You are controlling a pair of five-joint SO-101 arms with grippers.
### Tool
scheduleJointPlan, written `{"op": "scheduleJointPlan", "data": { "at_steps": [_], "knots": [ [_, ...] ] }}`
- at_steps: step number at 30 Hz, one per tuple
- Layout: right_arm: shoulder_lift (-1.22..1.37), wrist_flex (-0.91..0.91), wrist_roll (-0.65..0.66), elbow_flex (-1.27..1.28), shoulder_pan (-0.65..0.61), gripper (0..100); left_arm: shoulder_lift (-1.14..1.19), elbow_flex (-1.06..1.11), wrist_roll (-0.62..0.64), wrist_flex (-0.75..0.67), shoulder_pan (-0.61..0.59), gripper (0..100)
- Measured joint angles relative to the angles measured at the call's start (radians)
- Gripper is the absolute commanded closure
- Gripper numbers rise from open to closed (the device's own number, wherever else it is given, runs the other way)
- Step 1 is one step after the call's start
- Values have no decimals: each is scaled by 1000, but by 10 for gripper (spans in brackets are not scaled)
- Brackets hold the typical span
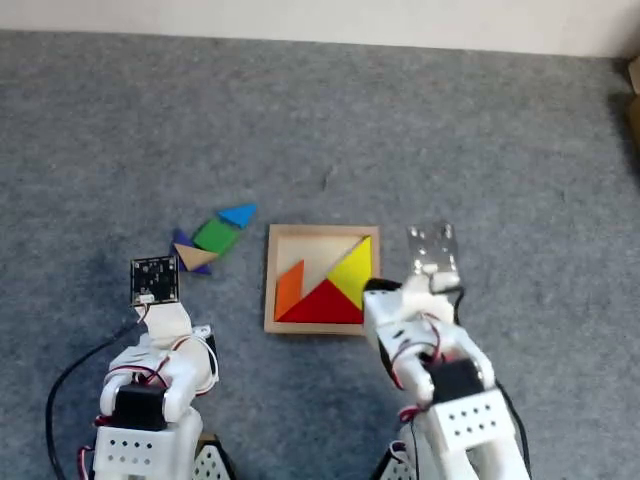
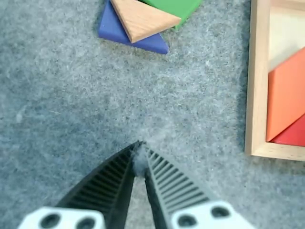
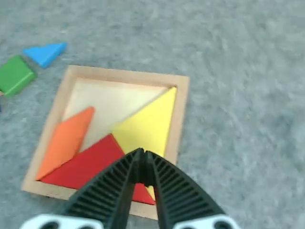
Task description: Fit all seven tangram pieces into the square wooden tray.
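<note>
Three pieces [image 1: 325,300] lie inside the wooden tray [image 1: 270,280].

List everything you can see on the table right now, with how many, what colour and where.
tray: one, plain wood, middle of the mat
orange piece: one, orange, in the tray, left side
red triangle: one, red, in the tray, along the near edge
yellow triangle: one, yellow, in the tray, right side
light blue triangle: one, light blue, on the mat left of the tray
green square: one, green, beside it
wood triangle: one, plain wood, lying on the dark blue triangle
dark blue triangle: one, dark blue, under it
mat: one, grey, covers the table
left gripper: one, black, shut, over bare mat
right gripper: one, black, shut, over the tray's near edge
</note>
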Motion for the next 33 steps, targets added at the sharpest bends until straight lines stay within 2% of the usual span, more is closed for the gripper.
{"op": "scheduleJointPlan", "data": {
  "at_steps": [6,10,22,27,33],
  "knots": [
    [-290,3,-5,204,95,994,0,0,0,0,0,995],
    [-463,64,-5,213,141,994,0,0,0,0,0,995],
    [-486,417,-5,213,152,993,0,0,0,0,0,995],
    [-486,460,-5,213,150,993,0,0,0,0,2,995],
    [-486,511,-5,213,150,993,0,0,0,0,91,994]
  ]
}}
